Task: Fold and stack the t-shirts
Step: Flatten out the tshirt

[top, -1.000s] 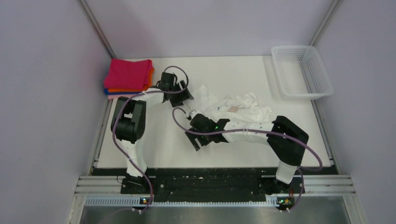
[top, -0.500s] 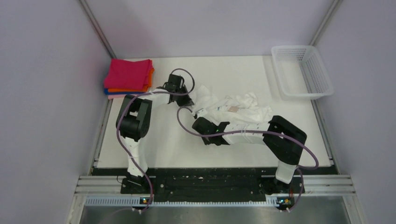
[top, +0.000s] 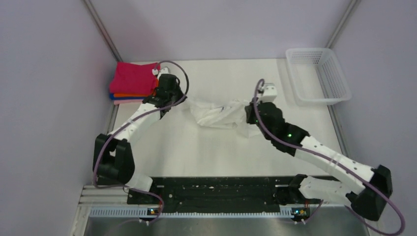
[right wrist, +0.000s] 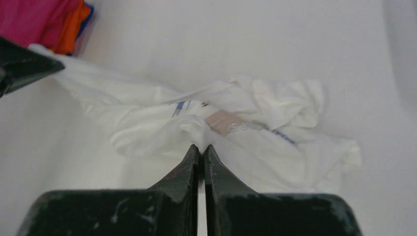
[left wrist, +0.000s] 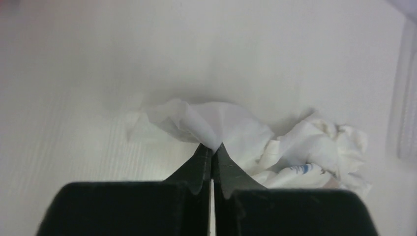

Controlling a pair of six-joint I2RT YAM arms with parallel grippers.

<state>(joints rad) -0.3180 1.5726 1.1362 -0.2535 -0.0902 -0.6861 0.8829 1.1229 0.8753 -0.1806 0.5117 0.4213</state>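
Top external view: white t-shirt (top: 219, 114) lies on the desk (top: 196, 157) toward the far side, about midway across, drawn into a rumpled band between my two arms. Folded stack (top: 134, 81) (magenta on top, orange, blue and pink edges below) sits in the far-left corner. Basket (top: 319, 73) is at the far right, well apart.

Left fingers (left wrist: 204, 160): clenched on a small peak of cloth at the shirt's left end, just beside the stack. Right fingers (right wrist: 193, 162): clenched on a fold near the printed neck label at its right end.

Risks, as I judge them:
- Both pinches look shallow, and thin cotton could slide out if I pull my arms further apart.
- I cannot tell whether I hold hem, shoulder or only a loose fold, so the shirt may stay twisted rather than spread flat.
- My left arm is close to the stack, and a sweep that way could knock it askew.

Against a second ago: both sets of fingers were released then and both arms worked near mid-desk beside a crumpled heap. Now both are clamped, the arms have swung apart, and the heap is stretched leftward.
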